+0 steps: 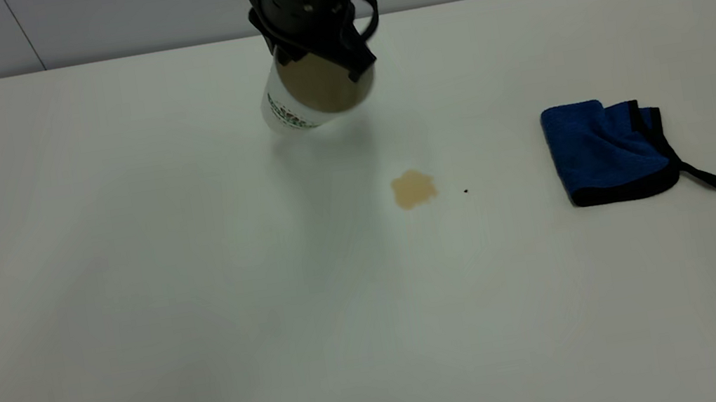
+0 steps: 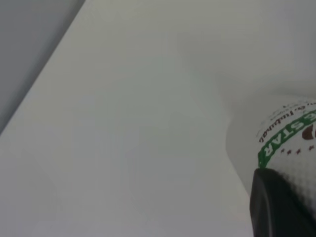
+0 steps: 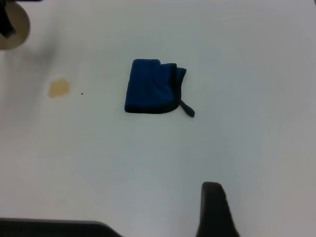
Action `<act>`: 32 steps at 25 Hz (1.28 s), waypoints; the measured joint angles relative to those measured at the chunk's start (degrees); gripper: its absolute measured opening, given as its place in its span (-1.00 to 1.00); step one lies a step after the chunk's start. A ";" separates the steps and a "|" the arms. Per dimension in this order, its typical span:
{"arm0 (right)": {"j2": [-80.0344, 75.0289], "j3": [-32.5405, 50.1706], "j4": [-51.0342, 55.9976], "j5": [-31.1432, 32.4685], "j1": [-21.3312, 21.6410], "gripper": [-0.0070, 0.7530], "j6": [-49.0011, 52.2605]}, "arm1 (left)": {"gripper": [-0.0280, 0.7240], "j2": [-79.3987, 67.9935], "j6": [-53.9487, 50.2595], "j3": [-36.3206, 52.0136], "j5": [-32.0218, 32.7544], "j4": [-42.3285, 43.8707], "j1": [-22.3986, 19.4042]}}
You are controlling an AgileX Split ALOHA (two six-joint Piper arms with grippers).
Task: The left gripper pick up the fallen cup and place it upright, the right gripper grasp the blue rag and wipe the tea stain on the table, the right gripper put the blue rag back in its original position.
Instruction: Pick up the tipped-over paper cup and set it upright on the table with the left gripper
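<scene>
**Mara:** Exterior view first: where is the left gripper (image 1: 323, 64)?

**Ilan:** At the far middle of the table (image 1: 136, 333), coming down from the top edge of the picture. Its black fingers are clamped on the fallen cup (image 1: 314, 94), one finger crossing the rim over the open mouth.

**Mara:** Is the cup standing?

**Ilan:** No. It is tilted, its brown-stained inside turned toward the camera and its green logo band showing low on the left side. I cannot tell whether its lower edge touches the tabletop or hangs just above it.

**Mara:** Does the left wrist view add anything?

**Ilan:** A black fingertip (image 2: 276, 207) lies against the white wall of the cup (image 2: 276, 143), just beside the green lettered band. Bare table (image 2: 123, 123) fills the rest.

**Mara:** And the tea stain (image 1: 413, 188)?

**Ilan:** A light-brown blotch nearer the camera than the cup and a little to its right, apart from it. A tiny black speck (image 1: 466, 191) sits just to its right.

**Mara:** The blue rag (image 1: 609, 149)?

**Ilan:** Folded flat on the right side, well apart from the stain, its black loop tail trailing to the right.

**Mara:** The right gripper (image 3: 215, 210)?

**Ilan:** Both dark fingers show in the right wrist view, high above the rag (image 3: 152, 86) with the stain (image 3: 59, 88) beyond. They are spread open.
</scene>
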State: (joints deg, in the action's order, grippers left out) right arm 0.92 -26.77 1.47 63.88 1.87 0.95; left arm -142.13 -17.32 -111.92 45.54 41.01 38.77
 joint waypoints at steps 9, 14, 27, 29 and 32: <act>0.00 0.00 0.00 0.00 0.00 0.42 0.00 | -0.90 2.95 20.48 -0.45 1.07 -30.97 -12.28; 0.00 0.00 0.00 0.00 0.00 0.42 0.00 | -0.90 2.95 23.36 -0.45 0.56 -38.43 -15.99; 0.00 0.00 0.00 0.00 0.00 0.42 0.00 | -0.90 -0.98 24.58 -0.45 -0.51 -43.65 -17.96; 0.00 0.00 0.00 0.00 0.00 0.42 0.00 | -0.90 -0.98 24.58 -0.45 -1.58 -44.58 -17.95; 0.00 0.00 0.00 0.00 0.00 0.42 0.00 | -0.90 -0.98 24.53 -0.45 -1.76 -45.24 -17.95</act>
State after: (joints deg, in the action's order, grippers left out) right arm 0.92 -26.77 1.47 63.88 1.87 0.95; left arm -143.11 7.21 -112.37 43.77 -4.24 20.82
